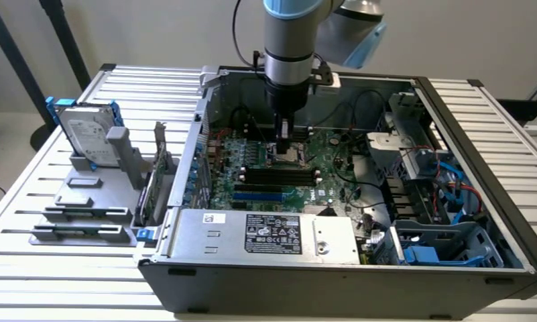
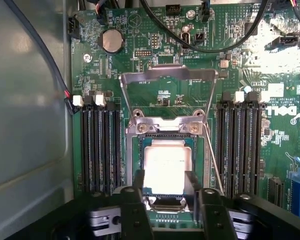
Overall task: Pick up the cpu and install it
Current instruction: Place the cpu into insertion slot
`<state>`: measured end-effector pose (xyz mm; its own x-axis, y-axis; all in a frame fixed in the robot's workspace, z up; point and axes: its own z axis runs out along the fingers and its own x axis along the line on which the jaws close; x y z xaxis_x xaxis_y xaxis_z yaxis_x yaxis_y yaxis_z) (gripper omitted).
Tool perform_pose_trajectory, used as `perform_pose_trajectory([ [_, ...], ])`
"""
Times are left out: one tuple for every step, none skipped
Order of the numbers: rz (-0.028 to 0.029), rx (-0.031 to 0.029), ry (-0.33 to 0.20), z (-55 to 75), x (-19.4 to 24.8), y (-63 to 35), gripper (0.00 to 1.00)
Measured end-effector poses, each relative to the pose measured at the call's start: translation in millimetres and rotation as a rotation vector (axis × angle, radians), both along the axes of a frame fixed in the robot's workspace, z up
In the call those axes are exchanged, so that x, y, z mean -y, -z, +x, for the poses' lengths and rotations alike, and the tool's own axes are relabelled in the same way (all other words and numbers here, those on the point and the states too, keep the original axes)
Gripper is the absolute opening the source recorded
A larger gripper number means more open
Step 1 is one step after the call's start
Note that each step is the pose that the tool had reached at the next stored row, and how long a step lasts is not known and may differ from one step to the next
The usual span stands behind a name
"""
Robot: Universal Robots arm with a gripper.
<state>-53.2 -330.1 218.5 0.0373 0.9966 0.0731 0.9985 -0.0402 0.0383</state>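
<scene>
Alignment decides this one: the small flat square cpu with a dull silver metal top [image 2: 167,167] lies straight below the black two-fingered claw [image 2: 166,194], flat in the socket at the middle of the green motherboard [image 2: 155,45]. Its two opposite side edges lie between the dark fingers [image 2: 139,187], which are still closing on the chip (being square, it offers no long axis to favour). Across the exterior view from its left, a silver hard drive in a blue frame [image 1: 85,134] stands upright in a grey rack on the pale slatted table [image 1: 27,188], well apart from the work. Next comes the open grey computer case [image 1: 340,275], with the grey-and-blue robot arm [image 1: 291,40] reaching down into its middle. Blue cables [image 1: 452,178] crowd the case's right wall. Close in, the hinged bare-metal socket plate [image 2: 165,75] stands swung up just beyond the cpu, and rows of black memory slots [image 2: 101,145] flank the socket on both sides, near the fingers.
</scene>
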Motion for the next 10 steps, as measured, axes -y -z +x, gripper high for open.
perform_pose_trajectory([
  [0.0011, -0.0010, 0.000, -1.8, 0.0, -0.1, 0.36],
  [0.0021, -0.0020, 0.000, -3.8, 0.0, -0.3, 0.30],
  [0.0031, -0.0032, 0.001, -6.1, 0.0, -0.5, 0.30],
  [0.0042, -0.0045, 0.001, -8.5, 0.0, -0.7, 0.24],
  [0.0054, -0.0058, 0.001, -10.8, 0.0, -0.9, 0.18],
  [0.0066, -0.0071, 0.001, -13.3, 0.0, -1.1, 0.18],
  [0.0079, -0.0085, 0.001, -15.6, 0.0, -1.4, 0.12],
  [0.0092, -0.0100, 0.001, -18.0, 0.0, -1.7, 0.12],
  [0.0103, -0.0115, 0.001, -20.3, 0.0, -2.1, 0.11],
  [0.0113, -0.0131, 0.001, -22.5, 0.0, -2.5, 0.11],
])
